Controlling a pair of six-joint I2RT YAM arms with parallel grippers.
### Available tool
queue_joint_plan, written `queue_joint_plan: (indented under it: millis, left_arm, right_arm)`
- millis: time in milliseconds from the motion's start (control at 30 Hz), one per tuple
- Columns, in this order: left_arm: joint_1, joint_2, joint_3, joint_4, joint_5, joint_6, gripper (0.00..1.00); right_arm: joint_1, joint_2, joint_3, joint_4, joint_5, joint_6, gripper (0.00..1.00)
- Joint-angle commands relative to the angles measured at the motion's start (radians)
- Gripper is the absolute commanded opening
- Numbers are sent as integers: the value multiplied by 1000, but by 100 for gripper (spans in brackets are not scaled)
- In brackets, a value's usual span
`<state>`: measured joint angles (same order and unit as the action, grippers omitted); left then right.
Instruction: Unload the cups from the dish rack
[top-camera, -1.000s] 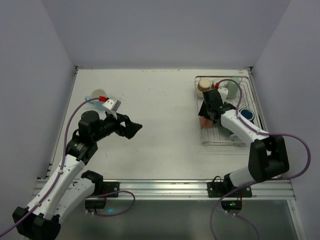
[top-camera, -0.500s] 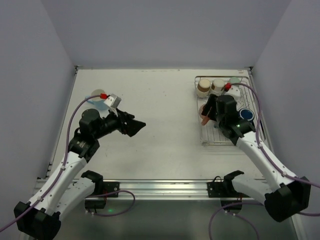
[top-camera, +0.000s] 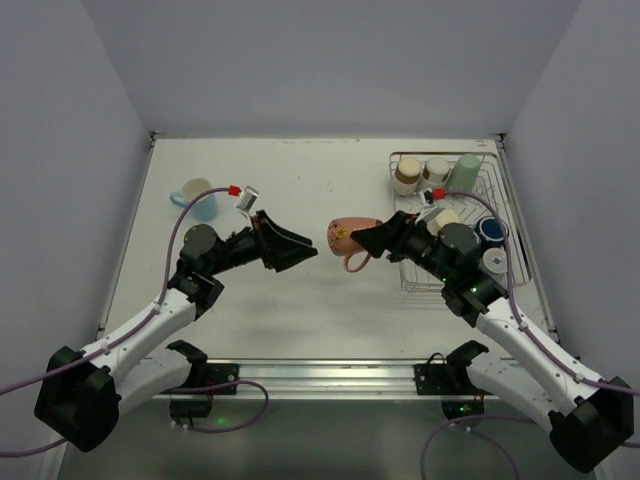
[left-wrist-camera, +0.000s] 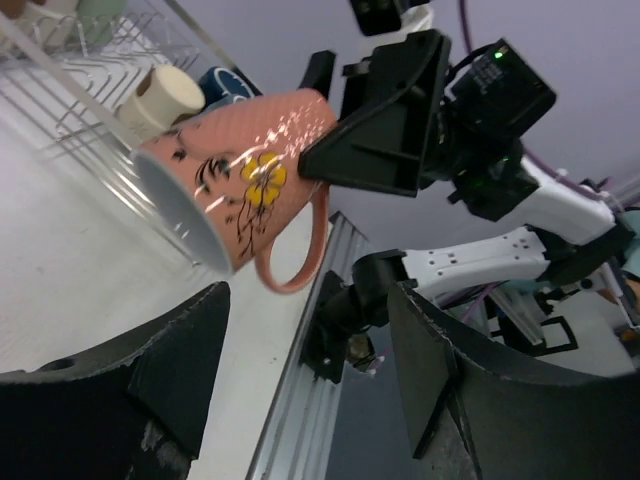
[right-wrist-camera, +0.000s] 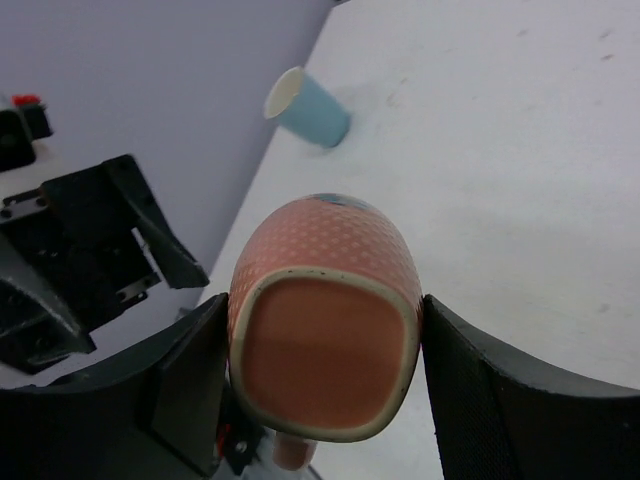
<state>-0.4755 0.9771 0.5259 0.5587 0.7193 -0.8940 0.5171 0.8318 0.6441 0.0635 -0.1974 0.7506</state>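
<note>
Glossy salmon mug (top-camera: 345, 236), dotted relief, yellow flower, hangs sideways mid-frame, base clamped by right gripper (top-camera: 370, 238). It was in the wire dish rack (top-camera: 424, 280), upper right, a second ago. Now left gripper (top-camera: 306, 252), jaws apart, has moved closer.

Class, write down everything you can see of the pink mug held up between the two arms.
The pink mug looks like glazed ceramic, finely dotted, with a painted yellow flower and a pale grey inside. It lies sideways in the air, left of the dish rack, handle down, mouth towards the open left tool. Only the right tool touches it, clamping its base end.
</note>
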Motion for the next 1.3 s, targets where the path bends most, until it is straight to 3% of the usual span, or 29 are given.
queue_joint_plan:
  millis: [0, 200, 300, 400, 500, 667, 833, 1067, 1267]
  left_arm:
    - [-40, 26, -1, 210, -27, -111, 68]
    - [-60, 57, 8, 221, -57, -122, 61]
    - [-60, 48, 6, 196, -66, -112, 54]
    - [-60, 20, 14, 107, -101, -74, 53]
    - [-60, -21, 49, -72, -173, 22, 55]
    - [-58, -54, 54, -141, -192, 53, 66]
    - [-75, 44, 42, 16, -29, -37, 67]
    - [-107, 77, 43, 165, -11, -69, 64]
    - [-109, 103, 25, 262, -70, -100, 46]
  right_arm:
    - [34, 26, -24, 382, -201, 144, 28]
    - [44, 108, -106, 606, -284, 271, 28]
    - [44, 107, -127, 628, -286, 286, 27]
    - [43, 70, -149, 619, -249, 273, 27]
    - [44, 15, -155, 552, -180, 245, 26]
    - [43, -48, -153, 501, -126, 199, 26]
    - [46, 24, -139, 547, -189, 231, 27]
    - [61, 133, -130, 656, -264, 282, 27]
    - [89, 230, -136, 783, -318, 352, 27]
